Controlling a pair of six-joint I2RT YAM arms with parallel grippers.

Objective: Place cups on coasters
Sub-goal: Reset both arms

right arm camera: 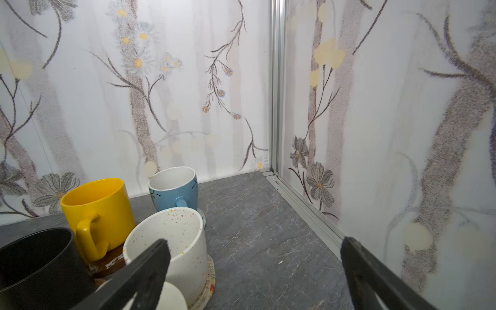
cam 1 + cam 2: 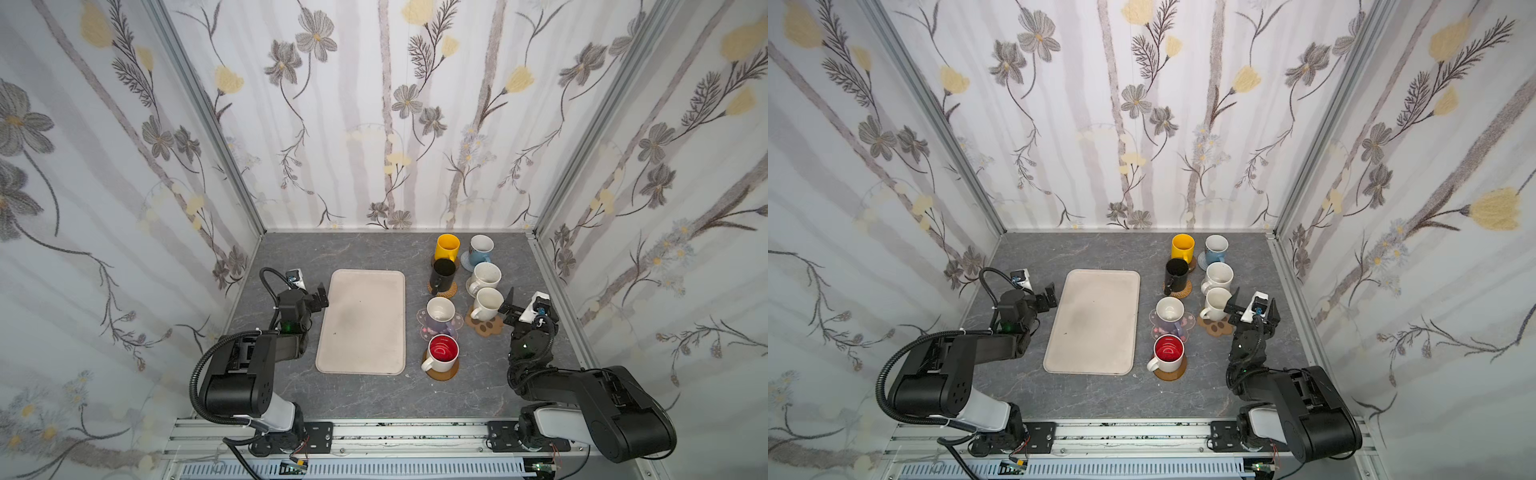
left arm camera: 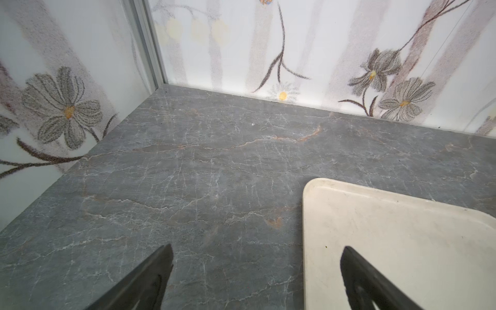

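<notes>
All seven cups stand upright on coasters in a cluster on the right half of the tabletop [image 2: 365,249], right of the beige tray [image 2: 360,322].

Far row: the yellow mug [image 2: 447,247] sits on a brown disc [image 2: 457,262]. The blue-patterned mug [image 2: 481,248] sits on a grey round [image 2: 465,260].

Next: the black mug [image 2: 444,274] sits on a golden woven round [image 2: 451,291]. The speckled white mug [image 2: 486,276] sits on a beige woven round [image 1: 210,279].

Nearer: the lavender mug [image 2: 441,313] sits on the clear flower coaster [image 2: 423,324]. The plain white mug [image 2: 488,304] sits on the paw coaster [image 2: 484,328].

Nearest: the red-lined mug [image 2: 442,353] sits on a second brown disc [image 2: 451,372].

The left claw [image 3: 257,247] is spread wide and holds nothing. It hangs at the tray's far left corner, one finger over the tray and the other over bare tabletop.

The right claw [image 1: 255,241] is likewise spread wide and empty. In both top views, one finger is just beside the plain white mug; contact cannot be determined.
</notes>
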